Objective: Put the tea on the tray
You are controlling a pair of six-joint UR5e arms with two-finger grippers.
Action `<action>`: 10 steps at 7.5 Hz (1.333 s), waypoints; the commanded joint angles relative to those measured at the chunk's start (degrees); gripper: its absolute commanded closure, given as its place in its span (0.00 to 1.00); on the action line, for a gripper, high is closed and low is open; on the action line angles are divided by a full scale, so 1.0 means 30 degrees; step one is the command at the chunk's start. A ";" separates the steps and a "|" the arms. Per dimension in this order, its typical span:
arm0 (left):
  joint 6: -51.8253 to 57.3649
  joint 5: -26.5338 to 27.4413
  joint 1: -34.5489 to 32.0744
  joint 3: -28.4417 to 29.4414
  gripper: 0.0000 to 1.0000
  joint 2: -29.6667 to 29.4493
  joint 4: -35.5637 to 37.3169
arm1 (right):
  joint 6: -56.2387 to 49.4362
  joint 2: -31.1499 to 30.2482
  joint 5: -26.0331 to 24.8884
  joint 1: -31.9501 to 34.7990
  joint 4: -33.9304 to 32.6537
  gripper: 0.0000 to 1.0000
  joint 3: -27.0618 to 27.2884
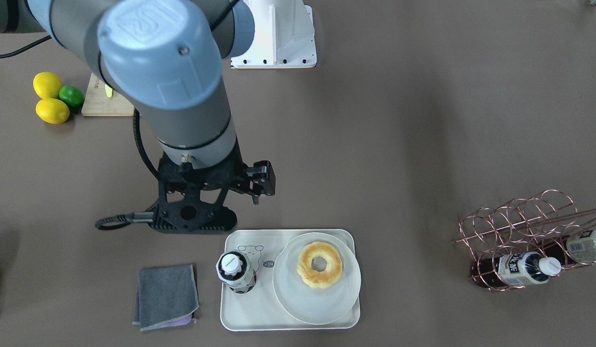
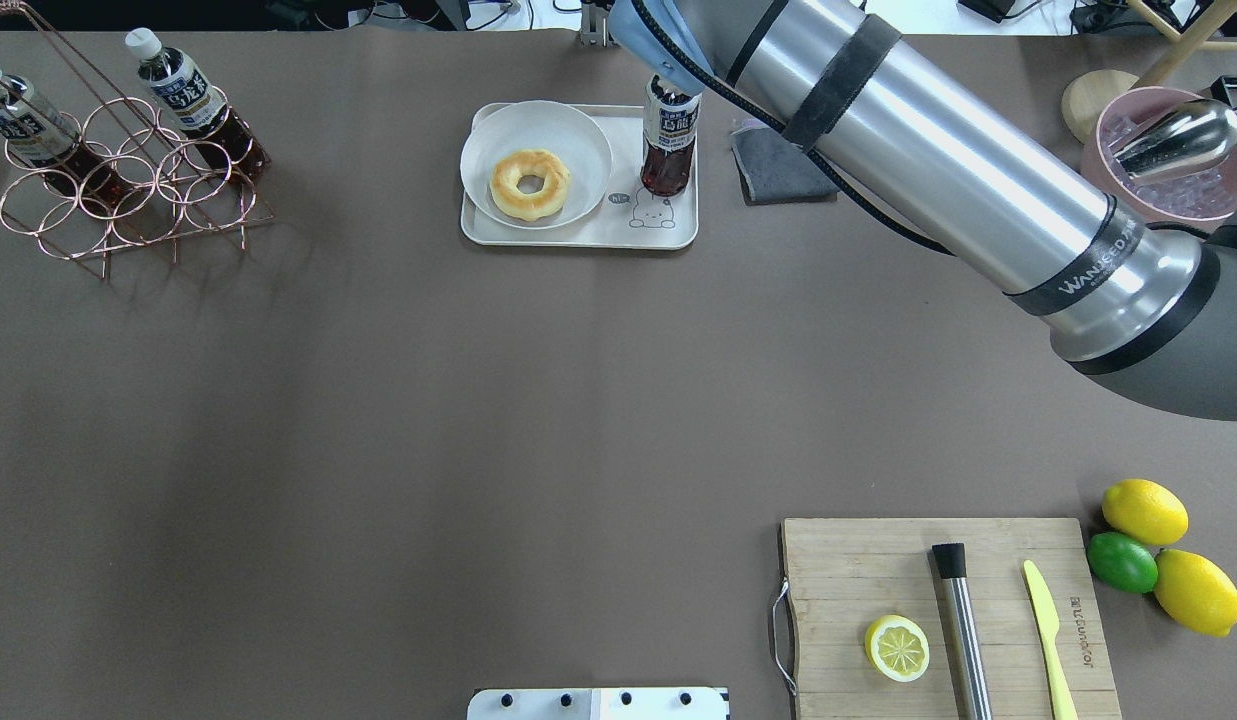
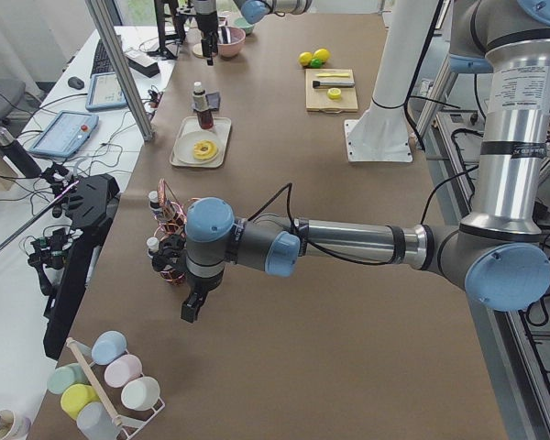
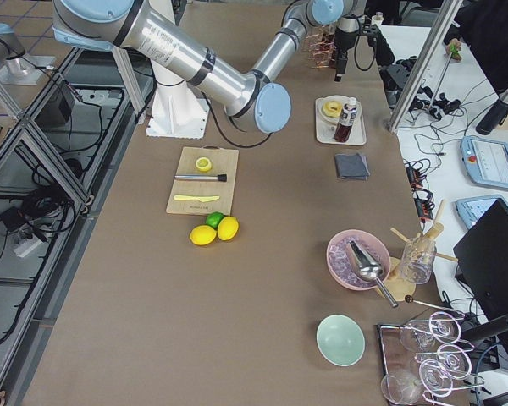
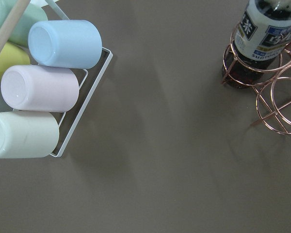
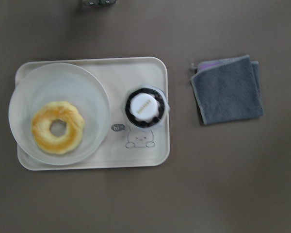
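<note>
The tea bottle (image 1: 236, 272) stands upright on the cream-white tray (image 1: 249, 313), beside its line-drawn bear, and nothing grips it. It also shows in the right wrist view (image 6: 145, 107) from straight above and in the overhead view (image 2: 670, 140). My right gripper (image 1: 259, 185) hangs high over the table beside the tray, apart from the bottle; I cannot tell whether it is open or shut. My left gripper (image 3: 192, 307) points down next to the copper wire rack (image 3: 170, 215); I cannot tell its state. Two alike bottles (image 2: 193, 100) lie in the rack.
A round white plate with a doughnut (image 1: 319, 264) fills the tray's other half. A folded grey cloth (image 1: 166, 296) lies beside the tray. A wooden cutting board (image 2: 938, 610) holds a lemon half, a tool and a knife, with lemons and a lime (image 2: 1158, 555) beside it. Pastel cups (image 5: 43, 92) lie near my left wrist.
</note>
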 commanded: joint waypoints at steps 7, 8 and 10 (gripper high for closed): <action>0.0000 -0.1335 -0.0051 0.0121 0.02 0.0688 0.0020 | -1.9783 -1.5607 -0.0974 0.8039 -0.1992 0.00 0.7159; -0.0029 -0.1335 -0.0022 0.0122 0.02 0.0659 0.0049 | -2.1479 -1.6776 0.0313 0.9272 0.0695 0.00 0.5347; -0.0029 -0.1364 -0.0022 0.0122 0.02 0.0629 0.0078 | -2.1906 -1.8187 0.2598 1.1268 0.5595 0.00 0.2062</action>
